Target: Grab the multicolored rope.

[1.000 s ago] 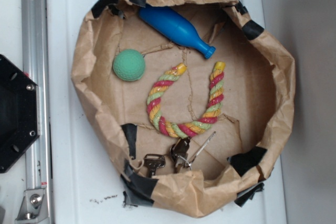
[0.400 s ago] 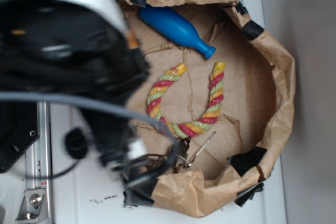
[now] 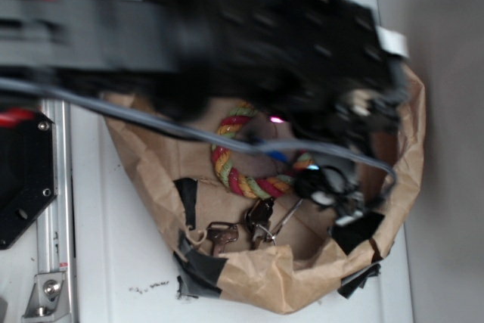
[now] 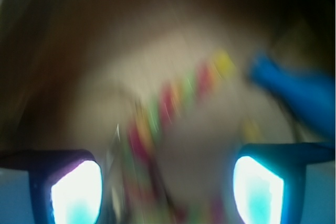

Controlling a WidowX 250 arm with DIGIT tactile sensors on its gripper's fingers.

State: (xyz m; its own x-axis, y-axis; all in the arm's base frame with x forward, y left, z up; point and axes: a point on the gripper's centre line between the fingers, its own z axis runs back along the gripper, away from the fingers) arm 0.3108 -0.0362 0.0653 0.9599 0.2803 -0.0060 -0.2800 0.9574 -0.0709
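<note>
- Exterior view: blurred black arm sprawled across the upper half of the brown paper basin (image 3: 151, 187), hiding most of what lies inside. Only the lower bend of the multicolored rope (image 3: 227, 168) peeking out beneath it, red, yellow and green strands curving along the basin floor. Keys (image 3: 257, 225) lying just below that bend, near but apart. Gripper (image 3: 333, 183) smeared at the right, seemingly over the rope's right leg; jaw state unreadable from here.
- Wrist view: heavy blur, yet two glowing fingertips (image 4: 76, 190) showing at the bottom corners, set wide with empty space between — gripper (image 4: 168, 187) spread, holding nothing. Rope (image 4: 163, 103) running diagonally between and ahead of the jaws, up toward the blue bottle (image 4: 296, 90) at upper right. Looks like a descent onto that strand, with a wrist turn to cross it.
</note>
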